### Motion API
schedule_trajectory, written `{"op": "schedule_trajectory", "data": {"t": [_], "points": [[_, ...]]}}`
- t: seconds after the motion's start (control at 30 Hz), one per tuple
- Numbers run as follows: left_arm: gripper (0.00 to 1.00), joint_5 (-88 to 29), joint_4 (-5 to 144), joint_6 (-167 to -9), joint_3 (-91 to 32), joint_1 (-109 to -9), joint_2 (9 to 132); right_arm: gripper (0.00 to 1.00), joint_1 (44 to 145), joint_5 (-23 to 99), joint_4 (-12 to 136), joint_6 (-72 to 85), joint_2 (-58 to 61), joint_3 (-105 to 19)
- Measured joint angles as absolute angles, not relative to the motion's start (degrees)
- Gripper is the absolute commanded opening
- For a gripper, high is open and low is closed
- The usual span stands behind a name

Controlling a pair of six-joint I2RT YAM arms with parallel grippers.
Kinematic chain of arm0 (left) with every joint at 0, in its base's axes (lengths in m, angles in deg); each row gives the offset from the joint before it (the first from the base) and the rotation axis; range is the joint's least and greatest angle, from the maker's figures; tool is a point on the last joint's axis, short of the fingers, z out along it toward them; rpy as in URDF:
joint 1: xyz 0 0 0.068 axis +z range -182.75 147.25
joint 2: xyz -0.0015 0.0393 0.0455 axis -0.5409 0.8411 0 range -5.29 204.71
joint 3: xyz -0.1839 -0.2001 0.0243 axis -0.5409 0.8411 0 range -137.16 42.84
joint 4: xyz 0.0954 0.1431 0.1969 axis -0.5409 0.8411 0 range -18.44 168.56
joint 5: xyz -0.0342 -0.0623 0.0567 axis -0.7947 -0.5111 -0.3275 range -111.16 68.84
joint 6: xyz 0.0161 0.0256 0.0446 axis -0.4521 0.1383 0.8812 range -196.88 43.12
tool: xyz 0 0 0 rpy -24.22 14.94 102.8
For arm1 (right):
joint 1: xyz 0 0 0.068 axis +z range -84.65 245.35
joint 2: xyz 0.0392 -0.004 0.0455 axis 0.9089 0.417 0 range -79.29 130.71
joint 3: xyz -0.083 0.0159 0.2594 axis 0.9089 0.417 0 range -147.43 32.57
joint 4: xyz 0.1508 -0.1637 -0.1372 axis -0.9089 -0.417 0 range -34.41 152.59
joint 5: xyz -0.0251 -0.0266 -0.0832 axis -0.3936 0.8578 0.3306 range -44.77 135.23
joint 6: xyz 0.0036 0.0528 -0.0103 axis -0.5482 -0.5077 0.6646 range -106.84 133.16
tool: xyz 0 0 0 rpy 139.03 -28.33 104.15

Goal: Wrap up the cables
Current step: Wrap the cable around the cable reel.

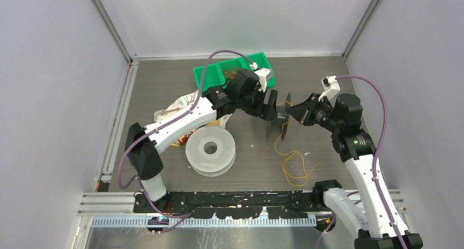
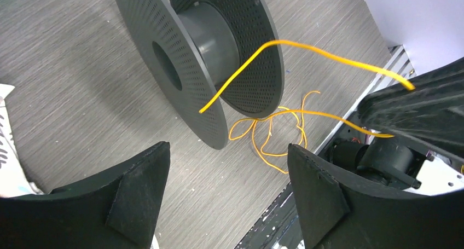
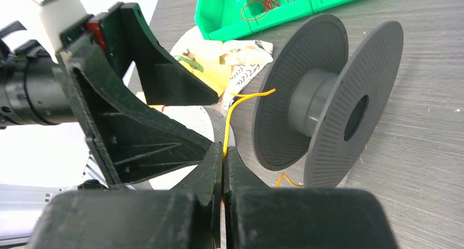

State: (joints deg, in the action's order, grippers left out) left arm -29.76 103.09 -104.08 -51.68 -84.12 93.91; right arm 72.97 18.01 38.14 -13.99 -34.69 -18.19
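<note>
Thin yellow cable [image 3: 226,128] clamped in right gripper [image 3: 223,161], tip arching just ahead toward dark grey perforated plastic spool [image 3: 309,104]; left gripper [image 2: 227,148] spread, empty.

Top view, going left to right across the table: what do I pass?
Crumpled packet → pale spool → dark spool → loose loops of yellow cable → right arm.

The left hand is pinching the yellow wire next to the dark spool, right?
Not quite. It is the right hand that pinches the yellow wire next to the dark spool, as the right wrist view shows. The left hand is open.
</note>
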Motion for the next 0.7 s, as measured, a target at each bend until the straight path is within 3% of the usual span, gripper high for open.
{"op": "schedule_trajectory", "data": {"t": [0.7], "points": [[0.74,-25.80,102.63,-106.31,-55.37,-84.12,100.05,0.00,69.82,13.64,39.45,-15.68,-33.47,-13.56]]}}
